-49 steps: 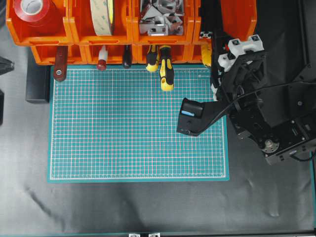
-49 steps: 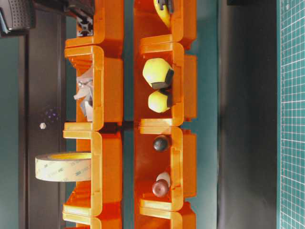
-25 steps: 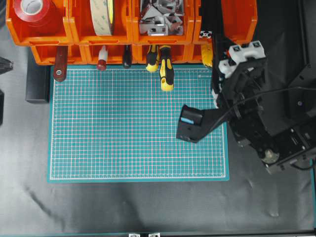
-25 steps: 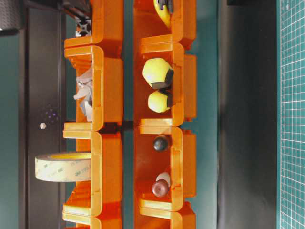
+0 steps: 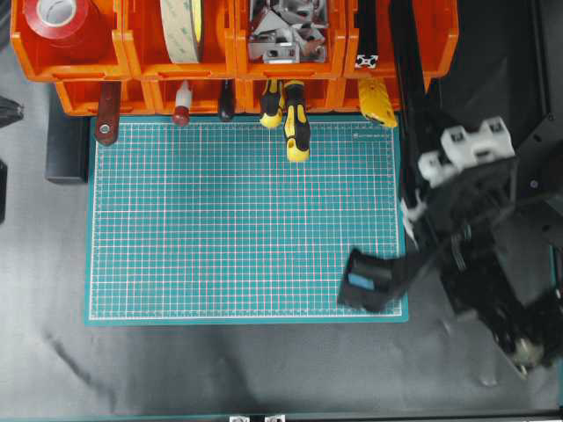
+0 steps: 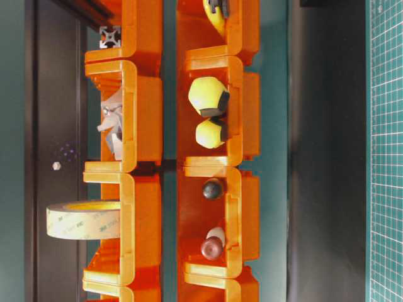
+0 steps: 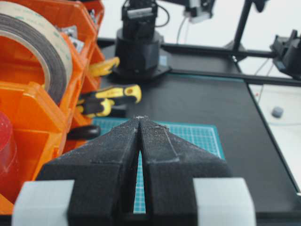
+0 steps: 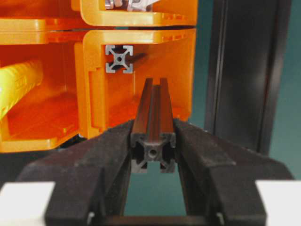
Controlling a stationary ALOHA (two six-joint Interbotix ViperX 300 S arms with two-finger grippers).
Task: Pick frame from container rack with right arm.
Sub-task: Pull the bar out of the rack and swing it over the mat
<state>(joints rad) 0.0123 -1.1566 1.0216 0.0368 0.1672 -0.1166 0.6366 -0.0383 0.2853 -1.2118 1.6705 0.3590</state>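
Table (image 5: 220, 369), dark and wide, carries a green cutting mat (image 5: 237, 220) with the container rack (image 5: 132, 66) of orange bins along its 12 o'clock edge. Right arm (image 5: 479, 255) stands at 3 o'clock of the mat. From overhead, the frame (image 5: 412, 88) is a long black bar running from the arm up to the rightmost upper bin; a second bar's silvery end (image 5: 367, 61) lies in that bin at its 9 o'clock side. Only the right wrist view shows the grip: the right claw (image 8: 153, 150) is clenched on the frame, pads against both its sides, cut end facing the camera. Only the left wrist view shows the left claw (image 7: 139, 123), its fingers pressed together with nothing between them. Yellow-handled screwdrivers (image 5: 296, 127) jut from the lower tier.
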